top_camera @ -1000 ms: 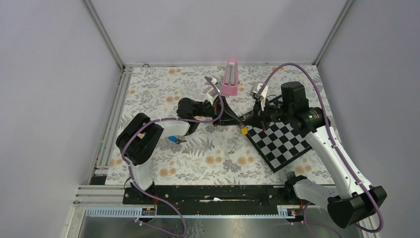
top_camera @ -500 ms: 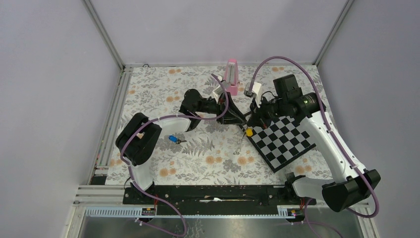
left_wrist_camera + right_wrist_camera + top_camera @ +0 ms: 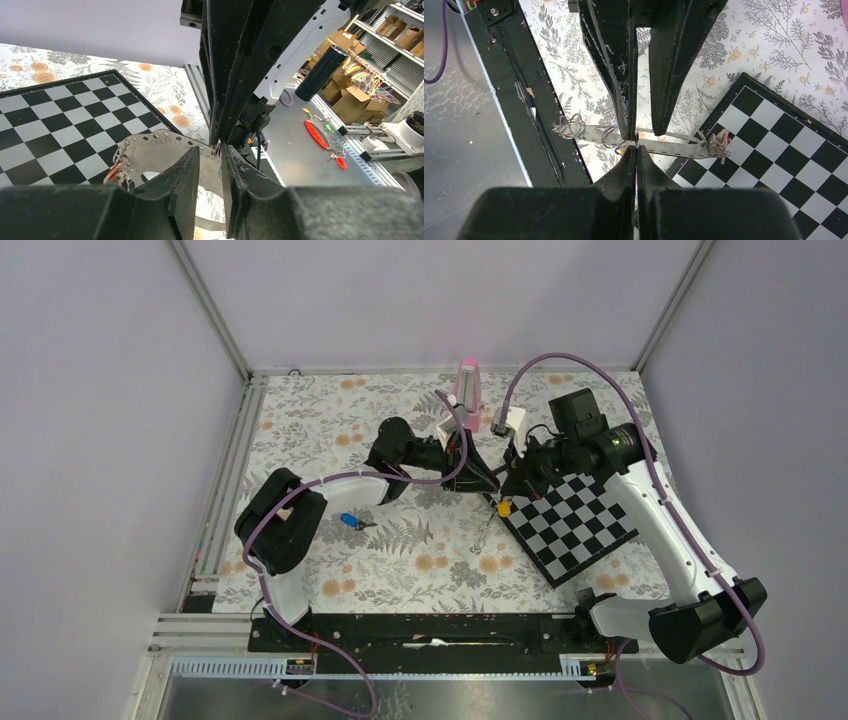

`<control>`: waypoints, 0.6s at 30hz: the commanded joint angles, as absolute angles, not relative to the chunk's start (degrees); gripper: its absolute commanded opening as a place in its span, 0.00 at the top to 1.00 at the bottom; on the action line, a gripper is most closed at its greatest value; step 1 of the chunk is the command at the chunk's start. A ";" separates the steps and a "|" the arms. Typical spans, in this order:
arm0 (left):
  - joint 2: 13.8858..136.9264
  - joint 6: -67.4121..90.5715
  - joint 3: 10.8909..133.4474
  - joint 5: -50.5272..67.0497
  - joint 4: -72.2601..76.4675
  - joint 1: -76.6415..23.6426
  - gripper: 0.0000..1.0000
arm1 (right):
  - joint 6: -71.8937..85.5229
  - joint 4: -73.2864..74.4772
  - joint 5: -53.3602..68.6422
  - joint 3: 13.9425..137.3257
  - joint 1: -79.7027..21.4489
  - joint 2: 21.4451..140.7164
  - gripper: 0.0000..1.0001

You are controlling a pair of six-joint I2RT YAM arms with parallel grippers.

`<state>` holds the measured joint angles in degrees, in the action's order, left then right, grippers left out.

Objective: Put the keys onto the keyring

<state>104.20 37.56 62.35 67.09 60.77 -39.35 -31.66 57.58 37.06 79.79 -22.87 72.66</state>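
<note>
AT THE FAR-LEFT CORNER OF THE CHECKERBOARD (image 3: 575, 525): The keyring (image 3: 674, 148), a broad, flat plate with wire rings at its edge, hangs above the table (image 3: 330, 430). The fully closed right gripper (image 3: 636, 146) pinches it mid-length. The left gripper (image 3: 210, 150) stands slightly parted in front of the plate's face, clamping nothing that we can see. We judge it should close squarely on the plate's flat, clear of the right fingertips. Only the top view shows the blue key (image 3: 349, 520), lying well to the left. The yellow key (image 3: 504, 508) hangs by the plate, possibly threaded already.
</note>
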 commanded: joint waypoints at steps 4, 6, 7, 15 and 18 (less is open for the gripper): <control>103.80 36.08 64.09 68.29 61.89 -40.34 0.71 | -31.22 56.33 38.23 81.86 -23.55 72.39 1.00; 103.88 36.04 63.93 68.29 61.75 -40.46 0.74 | -31.08 56.11 38.32 81.61 -23.62 72.25 1.00; 103.96 35.99 64.05 68.36 61.64 -40.51 0.77 | -31.03 56.08 38.38 81.58 -23.56 72.25 1.00; 104.34 36.66 64.02 68.35 62.40 -40.69 1.00 | -30.30 54.63 38.70 80.50 -23.56 71.60 1.00; 104.03 37.02 63.24 68.06 63.32 -40.59 1.00 | -29.16 51.66 37.89 78.48 -23.54 69.94 0.91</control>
<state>104.20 37.26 62.37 68.23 60.07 -40.18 -31.03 57.06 36.49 79.64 -22.96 72.62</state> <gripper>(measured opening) 0.010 0.046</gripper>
